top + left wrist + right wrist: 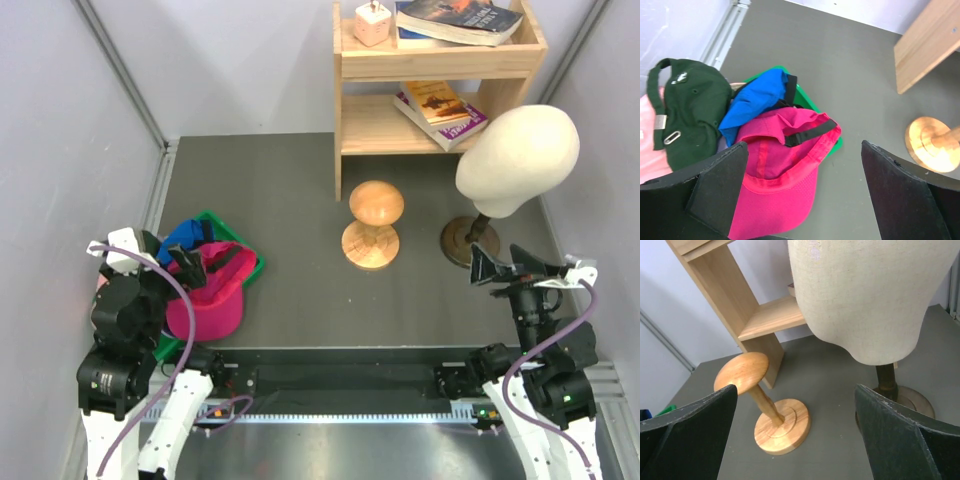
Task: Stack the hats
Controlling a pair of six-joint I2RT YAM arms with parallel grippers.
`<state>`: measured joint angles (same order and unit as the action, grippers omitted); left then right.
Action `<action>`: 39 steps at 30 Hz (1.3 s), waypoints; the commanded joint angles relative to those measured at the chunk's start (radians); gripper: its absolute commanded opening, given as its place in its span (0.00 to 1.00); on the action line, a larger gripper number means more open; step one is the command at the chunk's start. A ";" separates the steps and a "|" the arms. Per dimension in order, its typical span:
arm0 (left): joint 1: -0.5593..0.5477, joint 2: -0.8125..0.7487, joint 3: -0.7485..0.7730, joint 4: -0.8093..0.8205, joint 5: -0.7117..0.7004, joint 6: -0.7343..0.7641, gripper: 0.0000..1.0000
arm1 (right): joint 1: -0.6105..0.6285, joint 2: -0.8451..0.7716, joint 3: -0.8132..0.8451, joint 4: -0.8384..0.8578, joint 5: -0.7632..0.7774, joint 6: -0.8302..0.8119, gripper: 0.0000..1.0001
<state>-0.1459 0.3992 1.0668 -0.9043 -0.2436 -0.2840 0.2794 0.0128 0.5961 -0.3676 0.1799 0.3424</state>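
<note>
Lit brightly and evenly from overhead, with only soft, faint shadows at the foot of the mannequin head (518, 160) and the wooden stand (372, 225). Washed to pale glare on the stand's base in the left wrist view. Sharp and steady throughout

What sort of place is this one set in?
Probably a lab robot cell dressed as a hat display: bare white walls around a grey table, a mannequin head, a wooden stand and a heap of hats.

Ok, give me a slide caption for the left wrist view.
Open left gripper hovering over the pink cap, blue cap and dark cap piled behind it.
</note>
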 commanded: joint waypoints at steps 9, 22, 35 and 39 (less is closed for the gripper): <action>-0.003 0.073 -0.028 0.045 -0.075 0.009 0.99 | 0.006 0.030 0.013 -0.014 0.043 0.012 1.00; -0.003 0.360 -0.068 0.084 -0.200 -0.030 0.90 | 0.007 0.087 0.013 -0.021 0.055 0.023 1.00; -0.004 0.530 -0.045 0.045 -0.126 -0.003 0.82 | 0.006 0.082 0.014 -0.022 0.052 0.024 1.00; -0.009 0.579 -0.041 0.039 -0.155 -0.003 0.81 | 0.006 0.082 0.016 -0.024 0.053 0.024 1.00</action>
<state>-0.1471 0.9550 0.9958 -0.8696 -0.3794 -0.3000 0.2794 0.0879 0.5964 -0.3981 0.2237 0.3626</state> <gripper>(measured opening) 0.819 0.996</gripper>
